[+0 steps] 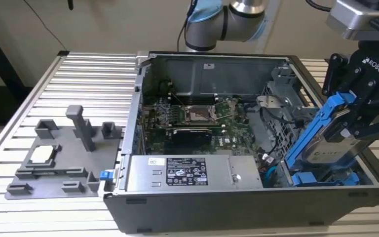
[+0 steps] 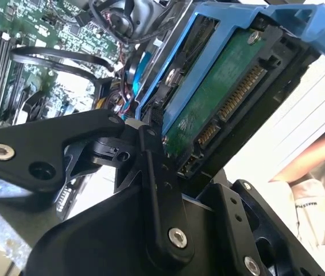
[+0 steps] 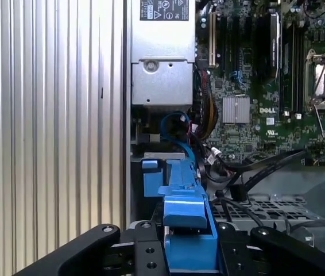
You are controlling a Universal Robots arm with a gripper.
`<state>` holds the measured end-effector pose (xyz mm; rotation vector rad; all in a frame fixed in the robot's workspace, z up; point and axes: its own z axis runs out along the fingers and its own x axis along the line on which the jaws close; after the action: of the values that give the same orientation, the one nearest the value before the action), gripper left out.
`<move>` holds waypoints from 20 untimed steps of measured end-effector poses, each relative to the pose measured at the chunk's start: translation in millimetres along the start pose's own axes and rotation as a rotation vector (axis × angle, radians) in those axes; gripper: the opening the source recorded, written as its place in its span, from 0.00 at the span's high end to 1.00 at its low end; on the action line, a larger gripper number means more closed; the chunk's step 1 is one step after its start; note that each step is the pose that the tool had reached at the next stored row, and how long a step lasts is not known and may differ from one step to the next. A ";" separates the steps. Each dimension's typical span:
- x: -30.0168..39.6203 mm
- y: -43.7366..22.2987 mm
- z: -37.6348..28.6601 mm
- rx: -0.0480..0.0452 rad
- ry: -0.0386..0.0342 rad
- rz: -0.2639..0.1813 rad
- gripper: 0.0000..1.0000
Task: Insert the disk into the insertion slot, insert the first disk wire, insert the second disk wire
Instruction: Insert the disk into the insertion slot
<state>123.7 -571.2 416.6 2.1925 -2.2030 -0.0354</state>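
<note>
Disk (image 1: 326, 150) (tilted) in tight pincer (image 1: 353, 129) grip

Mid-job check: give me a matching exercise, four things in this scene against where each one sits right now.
Things: 1 disk; 2 power-supply box; 3 grey fixture plate; 4 processor socket.
Places: A on the table beside the computer case; B middle of the motherboard; C tilted, clamped by the gripper; D inside the case, against its near wall.
Pairs: 1-C; 2-D; 3-A; 4-B.
</note>
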 end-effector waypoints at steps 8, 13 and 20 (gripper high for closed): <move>-0.1 -2.5 10.1 0.0000 -0.0019 0.000 0.67; -0.1 -2.9 19.1 0.0000 -0.0023 0.000 0.67; -0.2 -3.4 31.9 0.0000 -0.0024 0.000 0.67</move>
<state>125.9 -571.2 384.6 2.1936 -2.2041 -0.0380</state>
